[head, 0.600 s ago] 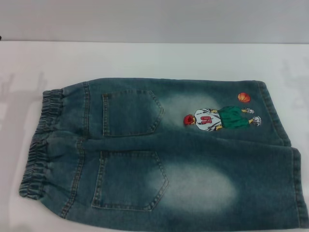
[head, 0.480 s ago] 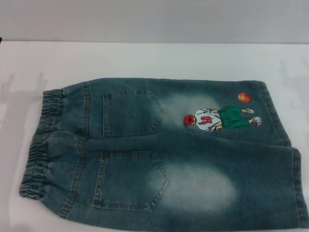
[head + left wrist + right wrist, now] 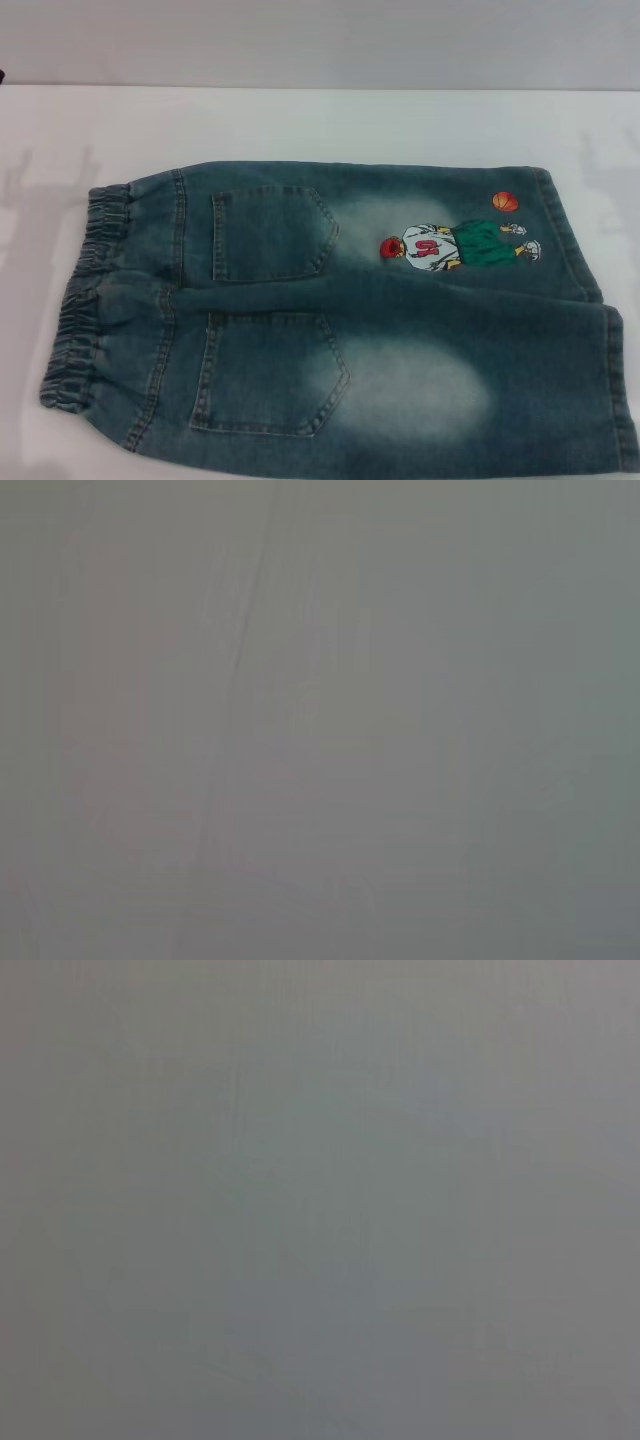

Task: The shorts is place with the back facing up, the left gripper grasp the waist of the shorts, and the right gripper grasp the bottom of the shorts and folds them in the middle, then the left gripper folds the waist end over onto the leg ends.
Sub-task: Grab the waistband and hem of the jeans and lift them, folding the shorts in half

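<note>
Blue denim shorts [image 3: 340, 320] lie flat on the white table [image 3: 300, 120], back side up with two rear pockets showing. The elastic waist [image 3: 85, 300] is at the left, the leg ends [image 3: 600, 330] at the right. A cartoon basketball player patch [image 3: 455, 245] sits on the far leg. Neither gripper shows in the head view; only faint arm shadows fall on the table at left and right. Both wrist views show nothing but a plain grey surface.
A grey wall [image 3: 320, 40] runs behind the table's far edge. Bare white tabletop lies beyond the shorts and to their left. The shorts' near edge runs to the bottom of the head view.
</note>
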Controlling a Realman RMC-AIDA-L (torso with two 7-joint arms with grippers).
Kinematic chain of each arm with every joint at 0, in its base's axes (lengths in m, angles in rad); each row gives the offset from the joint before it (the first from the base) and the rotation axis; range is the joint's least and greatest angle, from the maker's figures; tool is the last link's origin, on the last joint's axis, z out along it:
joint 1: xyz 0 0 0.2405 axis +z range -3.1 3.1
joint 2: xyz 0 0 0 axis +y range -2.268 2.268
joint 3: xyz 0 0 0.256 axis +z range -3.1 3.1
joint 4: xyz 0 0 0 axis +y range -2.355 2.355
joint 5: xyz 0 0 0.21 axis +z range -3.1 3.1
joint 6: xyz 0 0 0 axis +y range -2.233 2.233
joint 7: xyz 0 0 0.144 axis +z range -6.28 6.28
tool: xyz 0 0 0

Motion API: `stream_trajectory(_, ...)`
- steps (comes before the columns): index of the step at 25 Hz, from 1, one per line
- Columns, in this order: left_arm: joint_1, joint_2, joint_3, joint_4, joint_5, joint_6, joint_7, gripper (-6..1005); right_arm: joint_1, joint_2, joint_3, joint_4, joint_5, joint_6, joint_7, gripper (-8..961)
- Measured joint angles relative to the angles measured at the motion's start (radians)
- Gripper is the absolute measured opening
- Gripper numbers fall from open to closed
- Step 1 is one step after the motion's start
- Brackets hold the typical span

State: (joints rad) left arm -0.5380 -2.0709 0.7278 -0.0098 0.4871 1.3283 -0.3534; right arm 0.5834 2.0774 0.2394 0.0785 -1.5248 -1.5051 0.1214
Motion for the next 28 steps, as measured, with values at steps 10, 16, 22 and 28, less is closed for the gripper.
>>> stream_trajectory(10,0.001,-0.002,-0.009,-0.004,-0.007,0.017,0.0,829,-0.004,0.0,0.0,0.006,0.0,-0.004,0.001,581)
stream_trajectory(16,-0.004,-0.001,-0.005,-0.002,-0.003,0.016,-0.011,829,-0.005,-0.001,0.0,0.006,0.0,0.001,0.002,582)
stream_trajectory(22,-0.01,0.001,-0.001,-0.002,-0.002,0.008,-0.031,828,-0.005,-0.001,0.0,0.006,0.0,0.001,0.003,582)
stream_trajectory(28,-0.019,0.003,0.013,0.002,0.0,-0.03,-0.067,828,-0.005,-0.001,0.0,0.005,0.0,0.008,0.003,582)
